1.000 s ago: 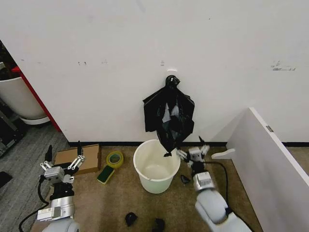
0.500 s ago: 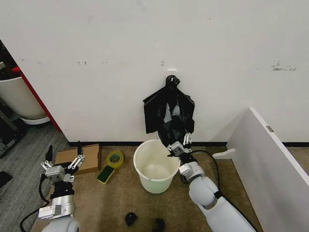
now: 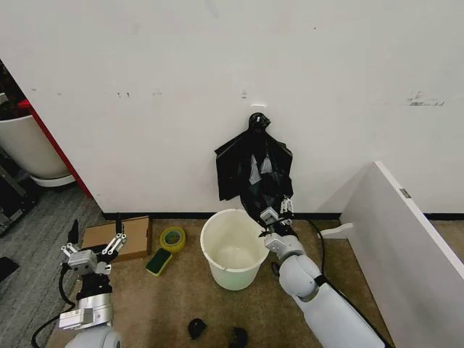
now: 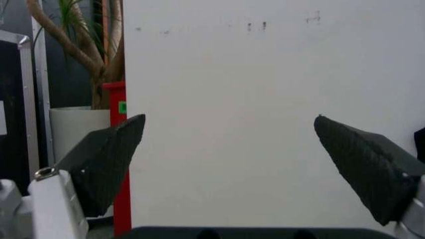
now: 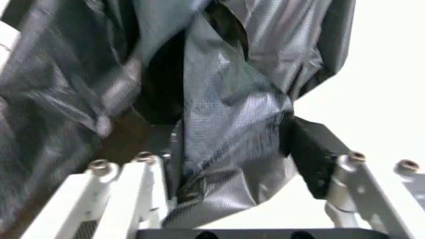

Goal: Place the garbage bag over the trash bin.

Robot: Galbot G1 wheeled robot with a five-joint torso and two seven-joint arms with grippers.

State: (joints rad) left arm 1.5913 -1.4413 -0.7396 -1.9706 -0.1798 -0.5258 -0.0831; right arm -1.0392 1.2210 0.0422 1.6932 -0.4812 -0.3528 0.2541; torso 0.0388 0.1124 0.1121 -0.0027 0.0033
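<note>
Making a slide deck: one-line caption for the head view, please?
Right gripper reaches the hanging garbage bag above the trash bin.

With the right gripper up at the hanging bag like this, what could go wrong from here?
1. The garbage bag hangs from a hook on the wall; the right gripper is at its loose lower folds, so a pull could tear the thin plastic.
2. The trash bin stands directly below, beside the right arm, which might knock it.
3. The left gripper waits open, far off, so the bag's mouth may stay closed.
</note>
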